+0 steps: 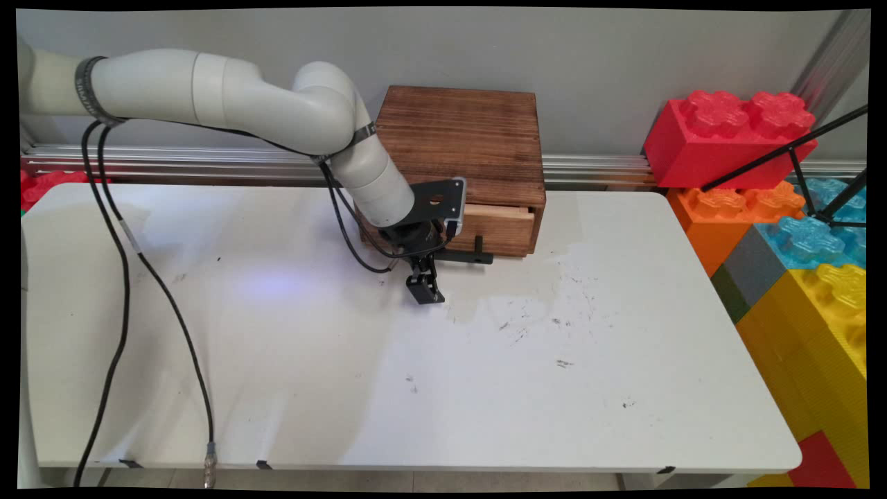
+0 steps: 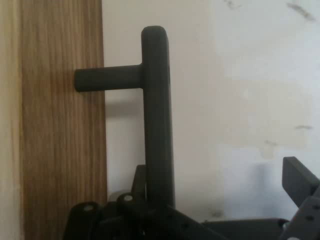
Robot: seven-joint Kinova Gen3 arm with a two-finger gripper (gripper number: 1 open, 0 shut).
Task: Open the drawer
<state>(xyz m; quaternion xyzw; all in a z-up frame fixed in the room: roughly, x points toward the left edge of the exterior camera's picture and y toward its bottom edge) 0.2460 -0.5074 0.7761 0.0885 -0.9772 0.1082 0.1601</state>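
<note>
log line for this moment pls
gripper: open, low over table | handle: between jaws, not clamped | drawer: slightly out of box

Claw [image 1: 425, 287] before drawer handle [image 2: 156, 115], box [image 1: 464, 138] behind (against wall)

A robotics lab: white test table [image 1: 624, 388], aluminium rail [image 1: 596, 166] along grey wall, giant toy bricks [image 1: 727, 135] stacked beside

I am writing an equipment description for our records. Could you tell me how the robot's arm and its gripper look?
The arm is made of smooth, rounded white links, with a dark band near its left end. Black cables hang from it. A flat black plate with a grey edge sits at the wrist. The gripper is black, with a jointed linkage and two fingers.
</note>
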